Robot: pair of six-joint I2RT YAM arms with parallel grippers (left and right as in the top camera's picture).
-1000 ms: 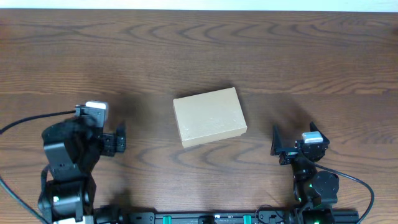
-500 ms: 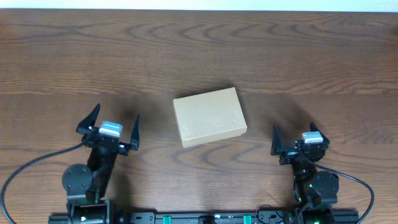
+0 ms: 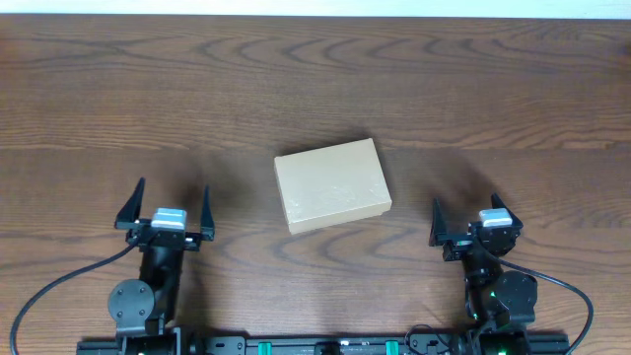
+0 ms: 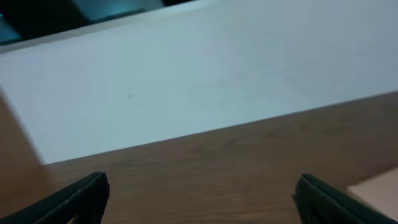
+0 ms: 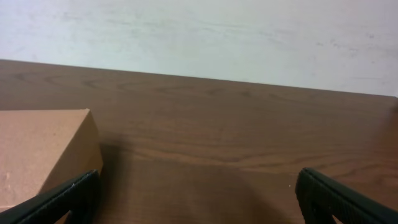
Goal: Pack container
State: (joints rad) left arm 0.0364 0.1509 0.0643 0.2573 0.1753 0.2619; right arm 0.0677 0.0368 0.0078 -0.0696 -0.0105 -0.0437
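The container [image 3: 332,184], a tan cardboard box with its lid closed, lies in the middle of the wooden table. It also shows in the right wrist view [image 5: 43,149] at the left, and its corner shows in the left wrist view [image 4: 376,186] at the right edge. My left gripper [image 3: 165,203] is open and empty, left of the box and apart from it; its fingertips show in the left wrist view [image 4: 199,196]. My right gripper [image 3: 465,215] is open and empty, right of the box; its fingertips show in the right wrist view [image 5: 199,193]. No pens or tape roll are in view.
The dark wooden table [image 3: 315,79] stretches to a pale wall at the far edge [image 5: 199,37]. Cables trail from both arm bases along the near edge.
The left arm has swung from pointing right to pointing away from me and is still moving near the table's front edge, fingers open. The right arm and the box have not moved.
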